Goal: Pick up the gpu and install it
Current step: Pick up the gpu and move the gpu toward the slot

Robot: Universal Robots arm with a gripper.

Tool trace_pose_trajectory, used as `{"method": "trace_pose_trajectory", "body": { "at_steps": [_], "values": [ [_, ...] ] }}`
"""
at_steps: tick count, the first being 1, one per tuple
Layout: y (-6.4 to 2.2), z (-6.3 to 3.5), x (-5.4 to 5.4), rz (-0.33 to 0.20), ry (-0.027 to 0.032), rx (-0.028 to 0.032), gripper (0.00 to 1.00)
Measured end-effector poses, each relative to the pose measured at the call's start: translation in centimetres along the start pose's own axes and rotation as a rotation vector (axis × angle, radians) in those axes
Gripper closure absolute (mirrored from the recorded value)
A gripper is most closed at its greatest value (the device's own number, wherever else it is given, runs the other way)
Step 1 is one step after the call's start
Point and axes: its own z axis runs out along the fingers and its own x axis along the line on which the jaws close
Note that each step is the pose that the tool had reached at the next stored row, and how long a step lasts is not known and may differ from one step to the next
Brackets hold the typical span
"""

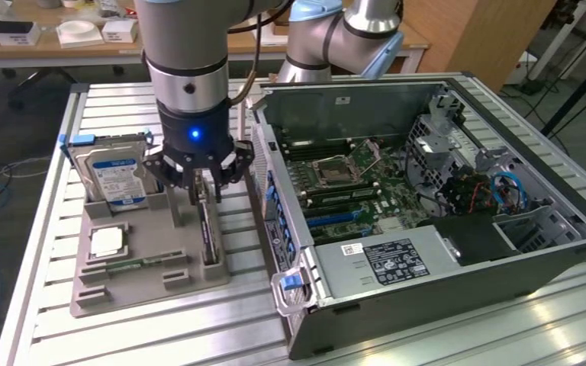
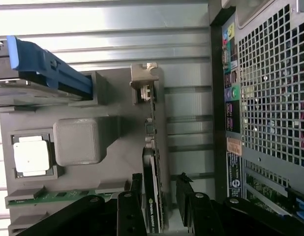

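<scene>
Our gripper (image 1: 204, 189) hangs part open and empty, directly above the gpu (image 1: 210, 232), which stands on edge in a slot along the grey holder (image 1: 135, 286)'s side. The card's long axis follows that side, and our fingers (image 2: 126, 211) sit one to each flat face.

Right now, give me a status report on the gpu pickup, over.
Gripper open, straddling the gpu. It stands on edge in the gray holder, not gripped. Hard drive beside it, apart from the jaws.
</scene>
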Motion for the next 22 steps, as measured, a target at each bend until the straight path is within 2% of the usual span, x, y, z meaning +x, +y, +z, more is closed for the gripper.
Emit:
{"method": "trace_pose_trajectory", "body": {
  "at_steps": [6, 9, 20, 22],
  "values": [
    [-0.79, 0.53, 0.1, 0.0, 0.0022, 0.0001, 0.59],
    [-0.89, 0.97, 0.5, 0.0, 0.002, -0.0001, 0.59],
    [-1.44, 2.93, 0.5, 0.0, 0.0042, 0.0002, 0.59],
    [-1.45, 3.17, 0.4, 0.0, 0.0062, 0.0004, 0.59]
  ]
}}
